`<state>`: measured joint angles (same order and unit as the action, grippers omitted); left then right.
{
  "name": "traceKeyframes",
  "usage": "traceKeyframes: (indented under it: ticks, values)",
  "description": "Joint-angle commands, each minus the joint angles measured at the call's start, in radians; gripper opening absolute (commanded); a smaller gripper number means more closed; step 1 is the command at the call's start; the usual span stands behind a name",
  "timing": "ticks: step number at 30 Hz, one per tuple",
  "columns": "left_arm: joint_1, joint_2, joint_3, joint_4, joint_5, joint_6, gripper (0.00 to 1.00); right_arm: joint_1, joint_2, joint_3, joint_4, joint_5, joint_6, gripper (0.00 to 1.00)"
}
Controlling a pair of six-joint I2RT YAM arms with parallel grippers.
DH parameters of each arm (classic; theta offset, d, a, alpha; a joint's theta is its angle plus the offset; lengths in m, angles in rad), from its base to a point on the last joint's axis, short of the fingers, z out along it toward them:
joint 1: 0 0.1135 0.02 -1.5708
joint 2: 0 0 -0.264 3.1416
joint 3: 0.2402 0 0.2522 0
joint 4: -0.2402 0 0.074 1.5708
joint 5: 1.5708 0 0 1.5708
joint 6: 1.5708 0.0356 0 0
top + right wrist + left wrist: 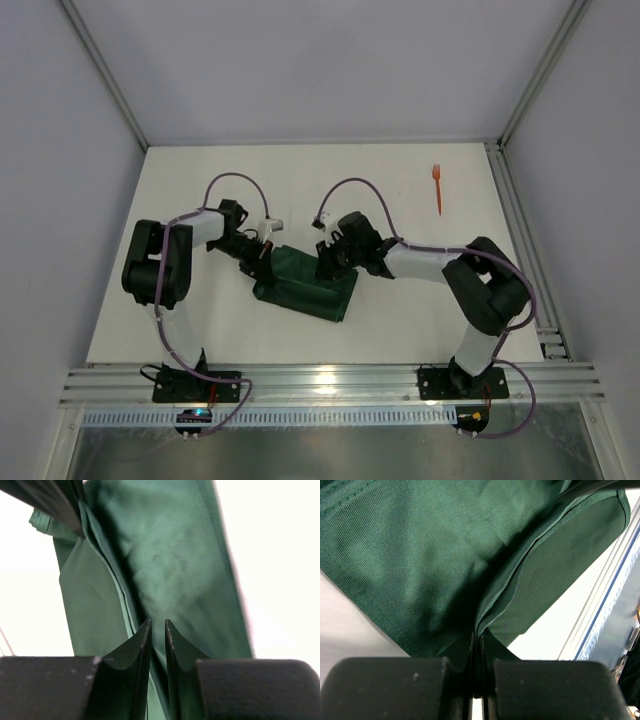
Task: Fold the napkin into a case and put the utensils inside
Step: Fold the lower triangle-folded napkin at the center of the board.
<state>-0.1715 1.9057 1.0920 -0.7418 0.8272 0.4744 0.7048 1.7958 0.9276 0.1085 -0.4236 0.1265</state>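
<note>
The dark green napkin (312,290) lies folded in layers as a rough rectangle in the middle of the table. My left gripper (262,262) sits at its left end, shut on a folded edge of the cloth; in the left wrist view the napkin (420,555) runs into the closed left gripper (476,632). My right gripper (326,262) hovers over the napkin's right half. In the right wrist view the right gripper (158,622) stands open by a narrow gap just above the napkin (170,555). One orange fork (437,188) lies far off at the back right.
A white tabletop (200,190) is bounded by grey walls and metal frame posts. An aluminium rail (330,382) runs along the near edge by the arm bases. Purple cables loop above both wrists.
</note>
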Motion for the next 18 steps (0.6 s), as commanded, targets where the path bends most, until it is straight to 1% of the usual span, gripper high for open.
traceKeyframes:
  ticks: [1,4,5,7,9,11,12,15,18]
  values:
    - [0.004,0.006,0.022,0.013,-0.025,0.015,0.00,0.021,-0.137,0.031,-0.078,0.170,-0.037,0.21]
    - [0.004,0.001,0.017,0.013,-0.034,0.015,0.01,0.054,-0.199,0.013,-0.102,0.256,-0.048,0.22]
    - [0.004,0.000,0.016,0.010,-0.043,0.015,0.03,0.086,-0.213,0.005,-0.102,0.258,-0.056,0.21]
    - [0.004,-0.008,0.013,0.009,-0.048,0.015,0.06,0.123,-0.220,-0.025,-0.102,0.243,-0.056,0.18]
    - [0.004,-0.019,0.003,0.016,-0.057,0.010,0.12,0.176,-0.227,-0.068,-0.078,0.197,-0.041,0.16]
    - [0.004,-0.036,-0.004,0.030,-0.068,0.001,0.13,0.199,-0.228,-0.107,-0.035,0.134,-0.007,0.13]
    - [0.004,-0.042,-0.007,0.045,-0.083,-0.009,0.13,0.199,-0.225,-0.148,0.018,0.117,0.030,0.12]
    - [0.004,-0.048,-0.014,0.055,-0.088,-0.016,0.13,0.199,-0.216,-0.209,0.095,0.109,0.074,0.09]
    - [0.004,-0.046,-0.014,0.048,-0.089,-0.013,0.10,0.197,-0.188,-0.225,0.091,0.123,0.082,0.08]
